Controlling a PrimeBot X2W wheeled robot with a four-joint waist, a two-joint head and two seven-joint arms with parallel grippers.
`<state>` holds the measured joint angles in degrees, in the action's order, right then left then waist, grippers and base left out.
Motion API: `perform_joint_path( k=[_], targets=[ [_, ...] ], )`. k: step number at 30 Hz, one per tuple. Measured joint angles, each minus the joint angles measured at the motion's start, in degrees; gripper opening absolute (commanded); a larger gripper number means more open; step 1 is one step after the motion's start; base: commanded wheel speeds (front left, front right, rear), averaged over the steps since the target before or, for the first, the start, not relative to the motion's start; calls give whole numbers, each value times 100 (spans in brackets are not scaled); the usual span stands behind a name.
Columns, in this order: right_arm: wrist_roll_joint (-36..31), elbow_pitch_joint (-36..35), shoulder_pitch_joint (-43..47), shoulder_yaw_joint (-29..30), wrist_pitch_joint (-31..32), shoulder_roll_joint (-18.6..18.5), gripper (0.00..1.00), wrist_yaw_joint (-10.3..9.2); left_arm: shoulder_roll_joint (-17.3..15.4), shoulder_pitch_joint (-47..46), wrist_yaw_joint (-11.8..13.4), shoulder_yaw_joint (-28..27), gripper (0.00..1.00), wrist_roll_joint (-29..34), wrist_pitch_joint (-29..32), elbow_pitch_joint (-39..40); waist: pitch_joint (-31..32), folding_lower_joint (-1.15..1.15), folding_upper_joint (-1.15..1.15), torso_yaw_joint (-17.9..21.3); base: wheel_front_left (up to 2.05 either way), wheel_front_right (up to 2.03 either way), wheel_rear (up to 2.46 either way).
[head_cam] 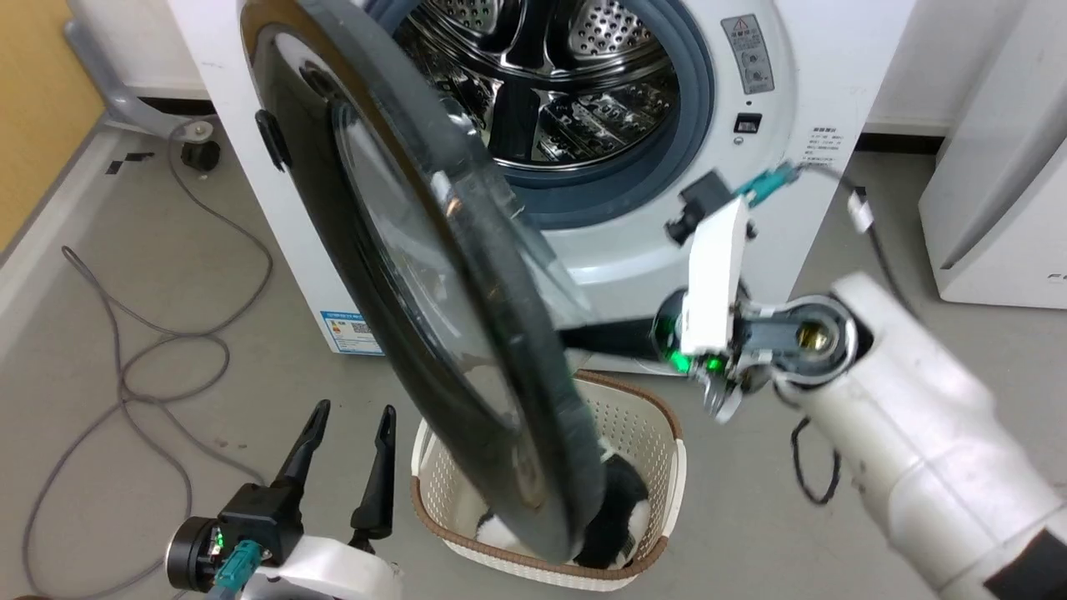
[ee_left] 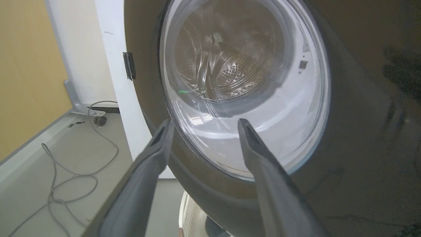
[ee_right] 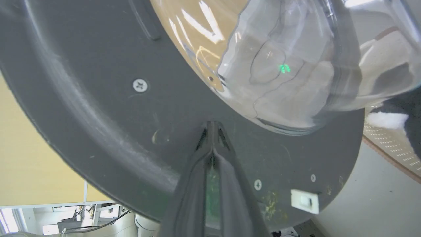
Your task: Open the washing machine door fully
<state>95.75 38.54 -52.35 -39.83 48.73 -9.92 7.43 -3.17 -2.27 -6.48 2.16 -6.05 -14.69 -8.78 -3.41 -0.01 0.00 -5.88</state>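
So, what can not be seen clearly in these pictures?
- Head view: the right gripper, tips hidden behind the washing machine door.
- Head view: black-and-white contents of the basket, half covered by the door.
- Head view: print on the grey label, too small.

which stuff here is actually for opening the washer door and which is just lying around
Job: door; right tool, shut against its inner face; left tool, open.
Lying about: basket; laundry in it; floor cable.

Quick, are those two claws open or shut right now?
Left end effector: open, empty.
Right end effector: shut, holding nothing, tips against the large round dark glass-centred washing machine door.
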Motion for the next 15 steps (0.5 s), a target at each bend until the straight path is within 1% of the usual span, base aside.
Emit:
perform_joint_path(
  k=[9, 13, 14, 15],
  targets=[
    [214, -533, 639, -68, -132, 115, 0, 0, 9, 2, 27, 66, 100, -4, 0, -54, 37, 0, 0, 9, 0, 0, 0],
    [267, -764, 901, 4, -447, 143, 0, 0, 10, 2, 33, 69, 100, -11, 0, -68, 16, 1, 0, 33, 0, 0, 0],
    [264, -842, 976, 79, -639, 152, 11, 0, 10, 2, 34, 67, 100, -18, 0, -70, 11, 1, 0, 41, 0, 0, 0],
    [254, -902, 1038, 154, -866, 157, 11, 0, 9, 2, 35, 62, 100, -18, 0, -71, 0, 1, 0, 55, 0, 0, 0]
  ],
)
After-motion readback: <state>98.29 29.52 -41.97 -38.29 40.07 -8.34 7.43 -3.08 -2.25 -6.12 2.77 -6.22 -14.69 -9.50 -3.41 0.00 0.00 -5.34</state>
